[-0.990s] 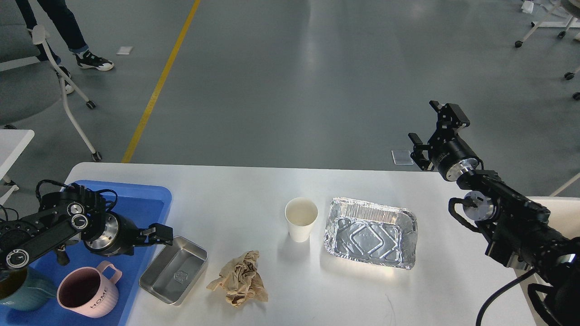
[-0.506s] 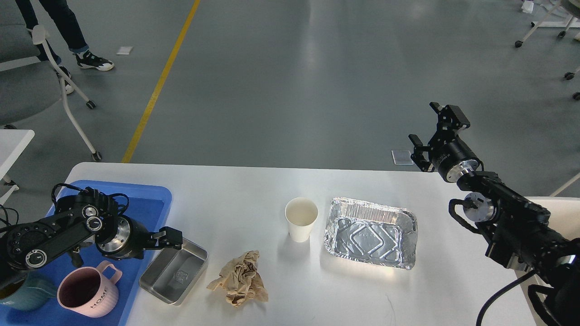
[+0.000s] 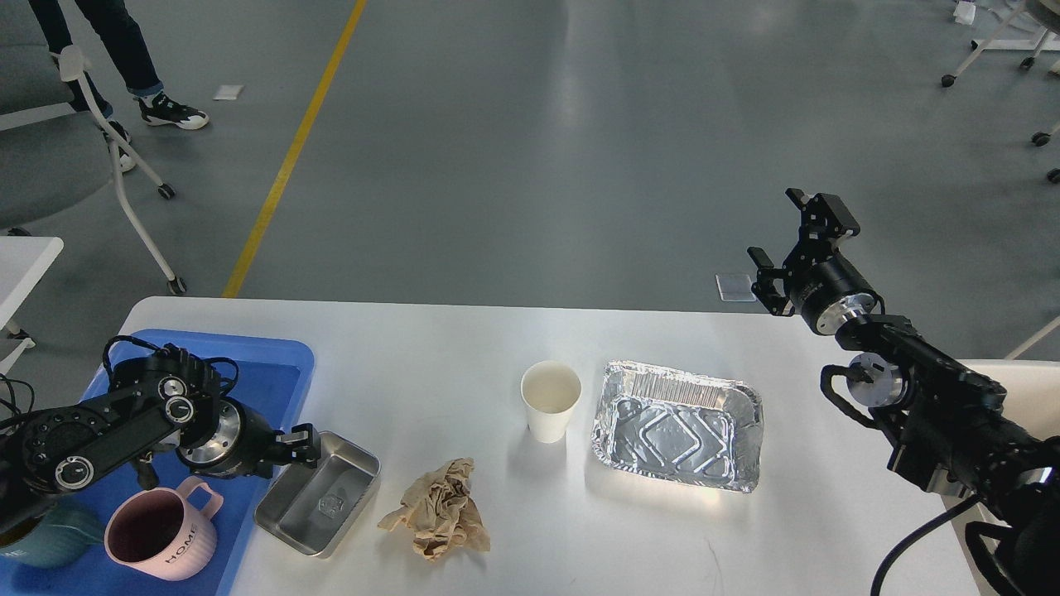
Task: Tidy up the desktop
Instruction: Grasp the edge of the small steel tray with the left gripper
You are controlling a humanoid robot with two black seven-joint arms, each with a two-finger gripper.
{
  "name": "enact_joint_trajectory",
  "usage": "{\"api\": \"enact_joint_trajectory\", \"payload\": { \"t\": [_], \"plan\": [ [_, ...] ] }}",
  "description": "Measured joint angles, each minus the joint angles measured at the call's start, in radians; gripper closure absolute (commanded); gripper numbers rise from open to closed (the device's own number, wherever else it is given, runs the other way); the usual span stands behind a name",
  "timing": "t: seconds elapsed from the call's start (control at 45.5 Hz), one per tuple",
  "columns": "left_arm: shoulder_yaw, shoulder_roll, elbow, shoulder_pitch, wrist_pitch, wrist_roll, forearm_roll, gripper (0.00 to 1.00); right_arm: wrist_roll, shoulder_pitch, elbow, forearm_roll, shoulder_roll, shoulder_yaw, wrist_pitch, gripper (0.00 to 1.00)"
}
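Note:
The white desktop (image 3: 464,348) holds a steel rectangular tray (image 3: 319,495), a crumpled brown paper (image 3: 439,509), a white paper cup (image 3: 551,400) and an empty foil tray (image 3: 677,424). My left gripper (image 3: 300,443) is low at the steel tray's far-left rim, beside the blue tray's right edge. Its fingers are dark and seen end-on, so I cannot tell whether they grip the rim. My right gripper (image 3: 791,240) is open and empty, raised beyond the desktop's far right edge, away from every object.
A blue plastic tray (image 3: 257,364) at the left holds a pink mug (image 3: 161,538) and a teal mug (image 3: 33,538). A small white table corner (image 3: 25,257) and a chair (image 3: 50,124) stand to the left. A person's legs (image 3: 124,50) are at the far left.
My left gripper has moved down and slightly right, from above the blue tray's edge to the steel tray's far-left rim. The steel tray and the right arm have barely moved.

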Motion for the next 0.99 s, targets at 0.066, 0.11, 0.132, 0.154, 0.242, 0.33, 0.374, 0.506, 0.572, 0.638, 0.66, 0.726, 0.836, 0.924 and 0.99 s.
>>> {"api": "enact_joint_trajectory", "payload": {
  "t": [0.066,0.11,0.132,0.154,0.242,0.33,0.374,0.506,0.572,0.638,0.66,0.726,0.836,0.924,0.99],
  "plan": [
    [0.000,0.000,0.000,0.000,-0.001,0.009,0.000,0.52,0.000,0.000,0.000,0.000,0.000,0.000,0.000,0.00],
    [0.001,-0.001,0.000,0.000,-0.001,0.013,0.000,0.54,0.000,0.000,0.000,0.000,0.000,0.000,0.000,0.00],
    [0.001,-0.001,0.000,0.000,-0.002,0.016,0.000,0.54,0.000,0.000,0.000,0.000,0.000,0.000,0.000,0.00],
    [0.003,-0.001,0.000,0.000,-0.002,0.018,0.000,0.54,0.000,0.000,0.000,0.000,0.000,0.000,0.000,0.00],
    [0.008,-0.001,0.000,-0.001,-0.004,0.021,0.000,0.55,0.000,0.000,0.000,0.000,0.000,0.000,0.000,0.00],
    [0.010,-0.004,0.000,-0.002,-0.008,0.023,0.000,0.63,0.000,0.000,0.000,0.000,0.000,0.000,0.000,0.00],
    [0.011,-0.008,0.000,-0.002,-0.009,0.023,0.000,0.63,0.000,0.000,0.000,0.000,0.000,0.000,0.000,0.00],
    [0.012,-0.023,0.004,-0.002,0.001,0.020,-0.001,0.66,0.000,-0.001,0.000,0.000,0.000,0.000,0.000,0.00],
    [0.013,-0.025,0.006,-0.003,0.002,0.019,0.000,0.69,0.000,-0.002,0.000,0.000,0.000,0.000,0.000,0.00],
    [0.013,-0.026,0.007,-0.005,0.002,0.021,0.000,0.72,0.000,-0.002,0.000,0.000,0.000,0.000,0.000,0.00],
    [0.013,-0.026,0.007,-0.006,0.002,0.021,0.000,0.75,0.000,-0.002,0.000,0.000,0.000,0.000,0.000,0.00],
    [0.014,-0.026,0.008,-0.008,0.002,0.024,0.000,0.78,0.000,-0.002,0.000,0.000,0.000,0.000,0.000,0.00],
    [0.014,-0.026,0.008,-0.009,-0.002,0.033,0.000,0.87,0.000,-0.002,0.000,0.000,0.000,0.000,0.000,0.00],
    [0.015,-0.026,0.008,-0.009,-0.006,0.046,0.001,0.97,0.000,-0.004,0.000,0.000,0.000,0.000,0.000,0.00],
    [0.021,-0.026,0.008,-0.010,-0.007,0.054,0.002,0.99,0.000,-0.005,0.000,0.000,0.000,0.000,0.000,0.00]
  ]
}}
